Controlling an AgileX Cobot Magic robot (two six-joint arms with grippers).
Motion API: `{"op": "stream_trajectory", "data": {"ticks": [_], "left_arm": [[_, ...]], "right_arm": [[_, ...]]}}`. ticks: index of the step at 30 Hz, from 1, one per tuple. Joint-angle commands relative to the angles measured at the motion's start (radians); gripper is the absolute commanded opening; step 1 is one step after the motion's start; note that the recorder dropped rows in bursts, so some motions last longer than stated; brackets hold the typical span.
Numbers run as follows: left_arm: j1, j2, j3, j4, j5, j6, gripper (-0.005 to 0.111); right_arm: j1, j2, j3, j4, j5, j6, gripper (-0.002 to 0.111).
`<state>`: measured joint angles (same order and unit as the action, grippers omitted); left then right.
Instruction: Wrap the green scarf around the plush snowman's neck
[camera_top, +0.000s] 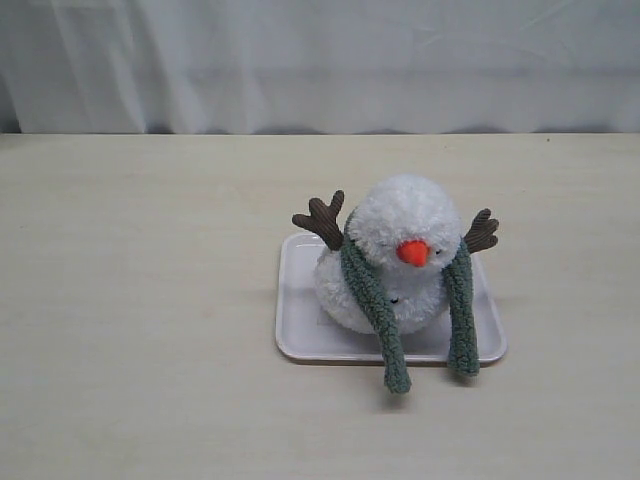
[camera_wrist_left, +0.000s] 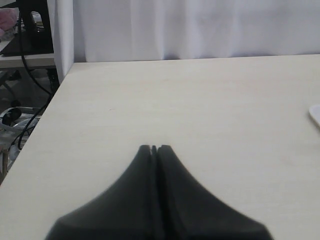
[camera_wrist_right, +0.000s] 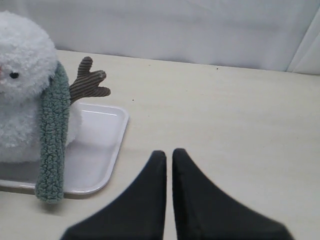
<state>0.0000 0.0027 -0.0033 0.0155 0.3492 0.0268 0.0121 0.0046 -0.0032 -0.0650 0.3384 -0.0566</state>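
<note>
The plush snowman (camera_top: 400, 225) sits on a white tray (camera_top: 295, 335) at the table's middle, leaning forward a little. The green scarf (camera_top: 375, 300) lies round its neck, and both ends hang down its front past the tray's near rim. Neither gripper shows in the exterior view. In the right wrist view my right gripper (camera_wrist_right: 169, 152) is shut and empty over bare table beside the tray (camera_wrist_right: 100, 145); the snowman (camera_wrist_right: 20, 55) and one scarf end (camera_wrist_right: 52, 135) stand a short way off. My left gripper (camera_wrist_left: 154, 147) is shut on nothing, over bare table away from the snowman.
A white curtain (camera_top: 320, 60) hangs behind the table's far edge. The left wrist view shows the table's side edge (camera_wrist_left: 45, 110) with cables and a stand beyond it, and one corner of the tray (camera_wrist_left: 316, 115).
</note>
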Motion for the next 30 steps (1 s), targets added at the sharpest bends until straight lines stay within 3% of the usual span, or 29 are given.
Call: {"op": "stream_trajectory", "data": {"ticks": [1,30], "left_arm": [[0.0,-0.003,0.003,-0.001,-0.011,-0.002,0.0],[0.0,-0.003,0.003,-0.001,-0.006,-0.002,0.0]], "right_arm": [[0.002,-0.005,0.003,-0.015,-0.003,0.031,0.004],[0.002,-0.005,0.003,-0.015,-0.003,0.072,0.004]]}}
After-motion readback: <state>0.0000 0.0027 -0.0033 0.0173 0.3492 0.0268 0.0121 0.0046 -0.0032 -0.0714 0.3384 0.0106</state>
